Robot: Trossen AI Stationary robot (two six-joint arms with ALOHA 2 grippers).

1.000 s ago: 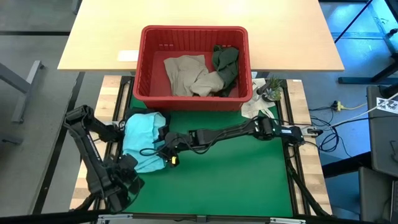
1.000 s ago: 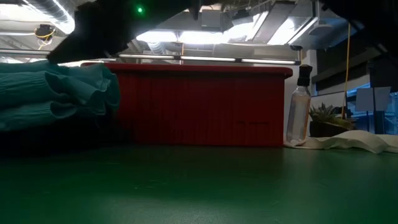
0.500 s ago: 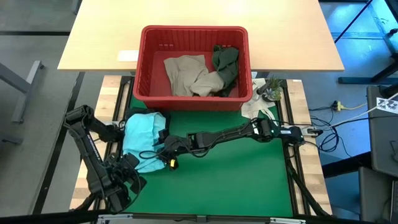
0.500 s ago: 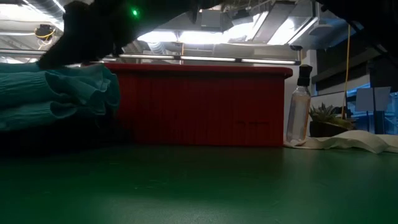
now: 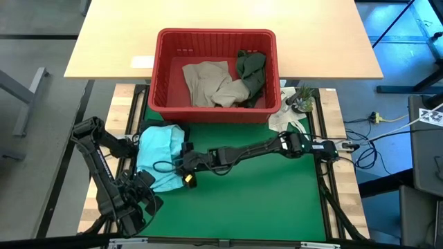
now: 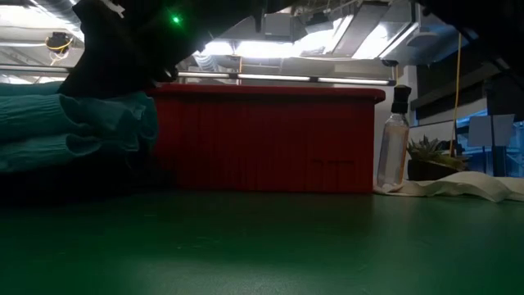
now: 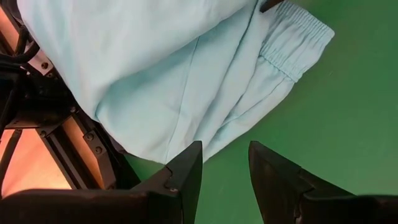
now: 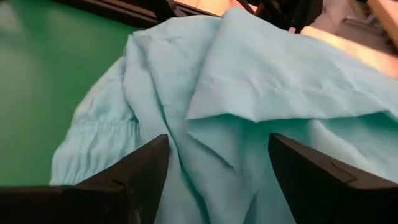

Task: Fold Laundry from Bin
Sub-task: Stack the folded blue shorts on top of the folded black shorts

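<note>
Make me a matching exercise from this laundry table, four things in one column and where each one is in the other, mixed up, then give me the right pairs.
Column one:
1. light teal garment
2. beige-tan garment
3. spray bottle
4. right gripper

Column two:
A. inside the red bin, beside the dark olive garment
B. standing past the bin's right end, near the small potted plant
C. open, at the teal cloth's edge
D. bunched at the green mat's left side

Pairs: 1-D, 2-A, 3-B, 4-C

Dim, backlit low view; ceiling glare
</note>
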